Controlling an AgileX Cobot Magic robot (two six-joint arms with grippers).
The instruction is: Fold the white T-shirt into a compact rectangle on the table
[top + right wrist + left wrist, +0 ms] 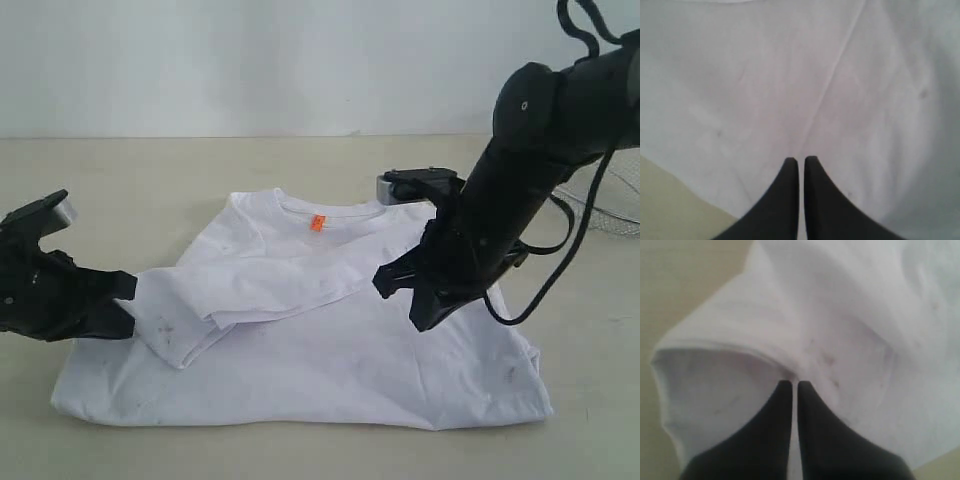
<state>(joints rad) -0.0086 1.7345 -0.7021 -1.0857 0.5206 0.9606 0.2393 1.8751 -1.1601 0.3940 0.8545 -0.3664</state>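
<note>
Tool, left: the left gripper point(791, 384) has its jaws pressed together with only a hairline slit. Creases of the white T-shirt point(330, 360) gather into its tips, so it pinches a fold of the cloth.
Tool, right: the right gripper point(801, 159) is closed just as tightly. Its tips sit over smooth cloth at the foot of a long crease. It grips nothing that can be seen, and whether it touches the cloth cannot be told.
Shirt: it lies spread on the table point(150, 180) with the collar at 12 o'clock. A flap is folded over the body, running from 9 o'clock toward 2 o'clock.
Tool places: the left one is at the shirt's 9 o'clock edge, and the right one is over the body toward 3 o'clock.
Exterior view alone: it shows the shirt's whole outline, the orange neck tag point(317, 222) and a wire-mesh basket point(610, 205) beyond the shirt at 2 o'clock.
Left wrist view alone: it shows the fold's open mouth beside the tips and faint dark specks on the cloth.
Right wrist view alone: it shows the shirt's edge with a bare corner of tabletop beside it.
</note>
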